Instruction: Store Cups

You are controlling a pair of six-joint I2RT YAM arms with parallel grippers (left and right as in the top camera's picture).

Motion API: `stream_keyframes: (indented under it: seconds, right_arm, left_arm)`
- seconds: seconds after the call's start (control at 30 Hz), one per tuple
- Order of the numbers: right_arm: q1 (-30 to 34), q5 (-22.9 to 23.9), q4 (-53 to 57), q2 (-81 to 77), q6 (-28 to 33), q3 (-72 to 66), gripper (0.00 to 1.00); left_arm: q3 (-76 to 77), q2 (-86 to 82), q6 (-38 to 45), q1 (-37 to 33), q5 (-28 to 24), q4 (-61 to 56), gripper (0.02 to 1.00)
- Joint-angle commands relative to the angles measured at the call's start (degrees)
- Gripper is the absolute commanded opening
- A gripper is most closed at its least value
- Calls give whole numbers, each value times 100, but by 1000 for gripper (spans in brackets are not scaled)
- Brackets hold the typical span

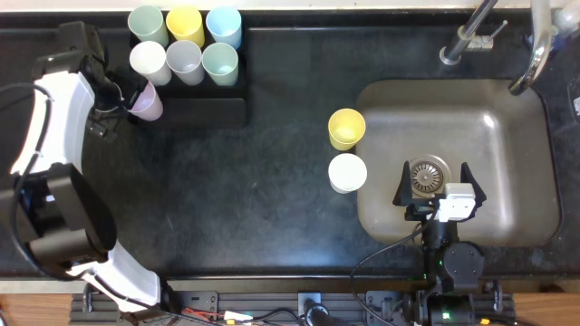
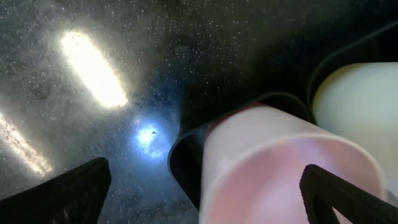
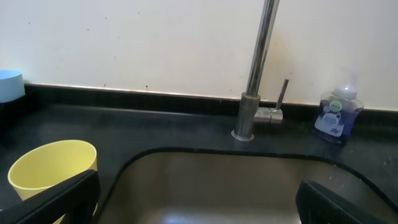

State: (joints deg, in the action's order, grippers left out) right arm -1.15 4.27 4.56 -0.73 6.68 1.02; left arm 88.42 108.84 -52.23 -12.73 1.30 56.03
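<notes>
Setting the pink cup (image 2: 280,168) into the front-left corner of the black tray (image 1: 213,110), tilted, just beside the stored cups. Keeping the left fingers (image 2: 62,193) spread wide, released, one over the cup's mouth, the other outside it. Probably needing straightening until seated flat, then lifting away without clipping the rim. Hanging the right fingers (image 3: 50,199) unclenched over the sink (image 1: 507,109), near the yellow cup (image 1: 346,128) and white cup (image 1: 347,172) waiting on the counter (image 1: 272,181).
</notes>
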Motion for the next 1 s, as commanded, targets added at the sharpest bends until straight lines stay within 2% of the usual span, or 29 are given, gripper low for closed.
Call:
stream_keyframes:
  seconds: [0.03,0.2,0.3,0.4,0.6,0.77,0.87,1.0]
  right_arm:
    - [22,-37,-28,52,20,-74,996]
    - [22,-37,-28,52,20,-74,996]
    - [20,-37,-28,52,20,-74,996]
    - [22,-37,-28,52,17,-74,998]
    - [22,-37,-28,52,20,-74,996]
    - [22,-37,-28,52,17,-74,998]
    - [20,-37,-28,52,20,-74,998]
    - [22,-37,-28,52,20,-74,996]
  left_arm:
    - [-33,-636,-33,48,-33,20,1000]
    - [-26,-1379,-31,186,-116,151,1000]
    - [92,-1716,153,623,-212,149,1000]
    - [413,-1672,448,1506,-181,92,1000]
    - [857,-1005,382,3733,20,-208,1000]
    - [1456,-39,374,5058,4,-442,1000]
    - [1888,588,376,5388,-129,-109,1000]
    - [1932,931,376,5401,-380,59,1000]
